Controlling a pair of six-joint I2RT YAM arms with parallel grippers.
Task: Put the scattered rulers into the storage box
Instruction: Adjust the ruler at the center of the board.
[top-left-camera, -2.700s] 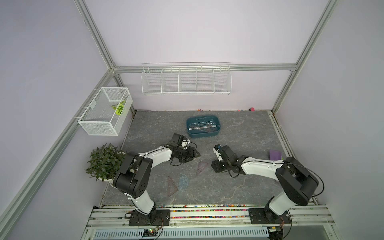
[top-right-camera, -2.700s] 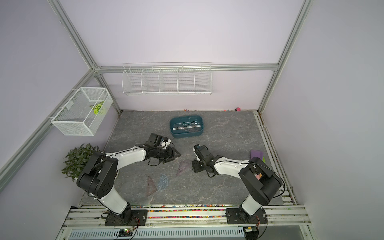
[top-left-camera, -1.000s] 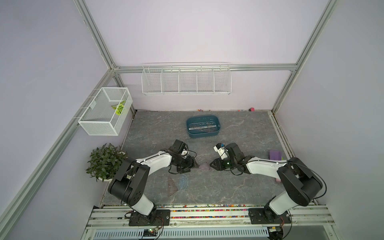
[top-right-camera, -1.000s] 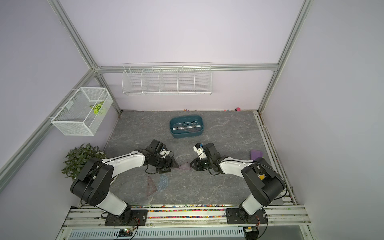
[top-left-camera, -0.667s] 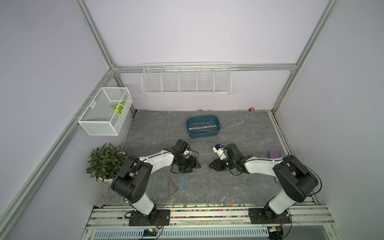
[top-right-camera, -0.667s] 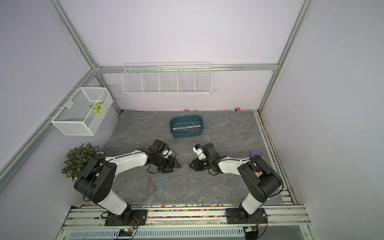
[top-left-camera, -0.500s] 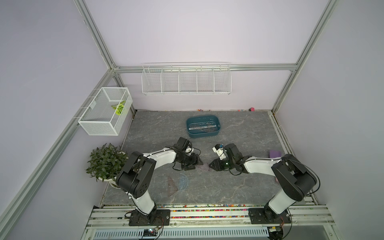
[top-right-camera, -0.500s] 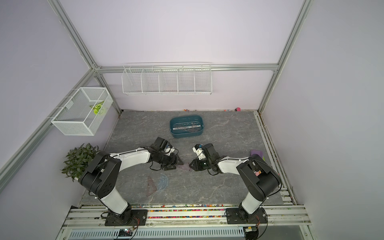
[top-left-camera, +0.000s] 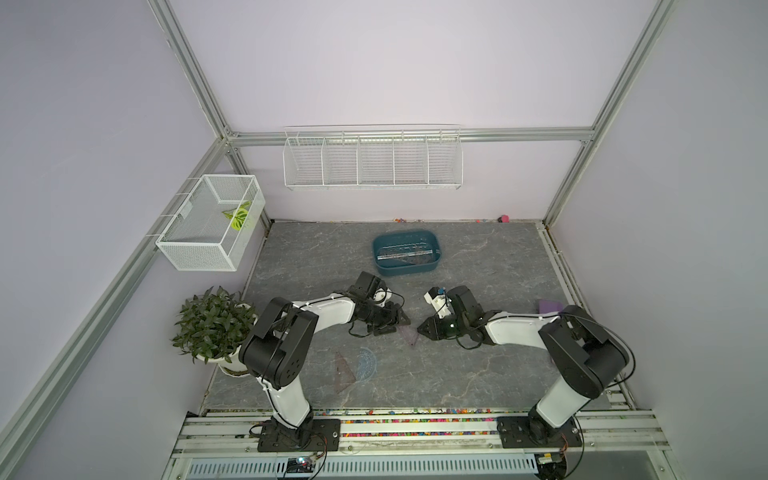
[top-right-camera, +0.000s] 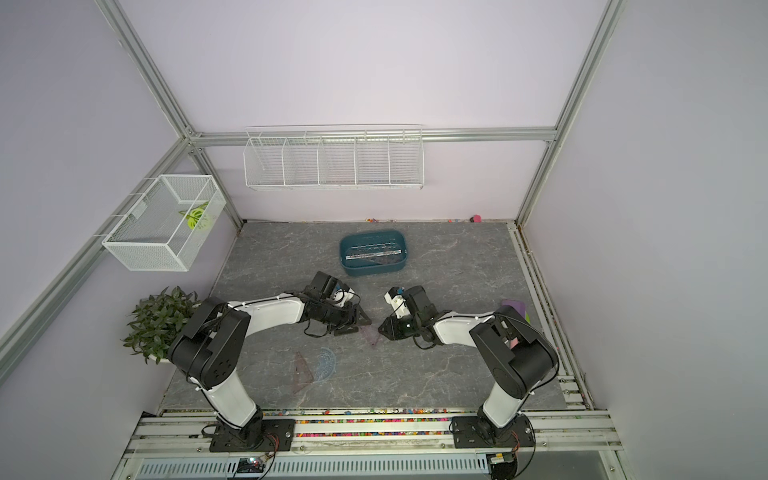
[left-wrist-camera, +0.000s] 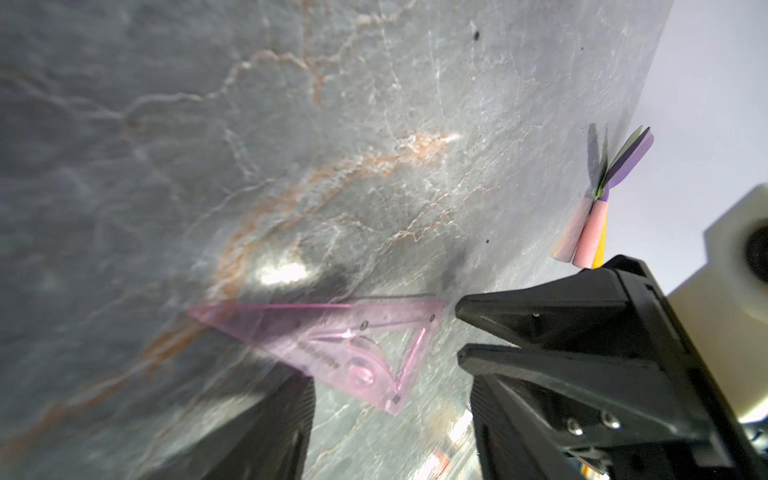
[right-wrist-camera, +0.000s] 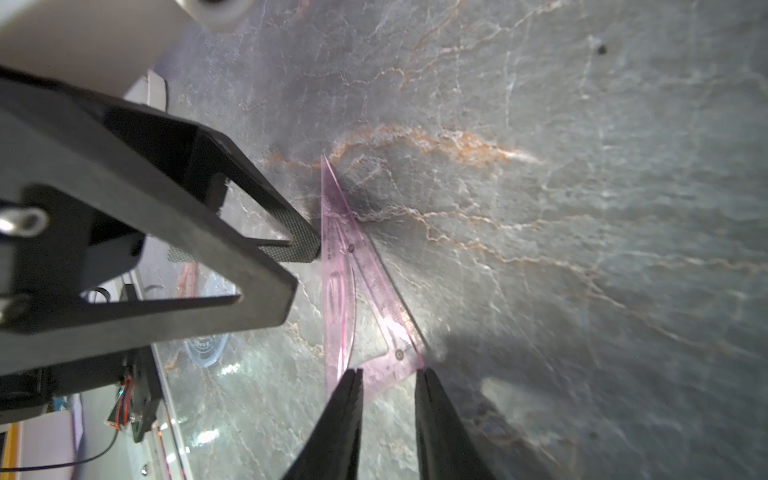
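A pinkish-purple transparent plastic triangle ruler (top-left-camera: 409, 335) lies flat on the grey marbled tabletop (top-left-camera: 478, 374) at mid-table. It sits between the two claws, which face each other low over the surface. The left gripper (top-left-camera: 400, 326) reaches in from the left, its jaws apart and empty. In the right wrist view one of its fingertips (right-wrist-camera: 305, 249) sits right at the triangle's long edge, and whether it touches cannot be told. The right gripper (right-wrist-camera: 388, 372) reaches in from the right with only a narrow gap between its jaws. Its tips stand at the triangle's short end, and the plastic lies flat there, not clamped. Farther back, at centre, stands the dark teal rounded-rectangle plastic storage box (top-left-camera: 405, 272), well apart from this triangle. A long clear straight ruler (top-left-camera: 405, 254) and a brownish transparent piece (top-left-camera: 419, 261) lie inside it. Nearer and slightly left, a second brownish transparent triangle (top-left-camera: 343, 372) and a bluish half-round protractor (top-left-camera: 366, 363) lie flat side by side, touching or overlapping.
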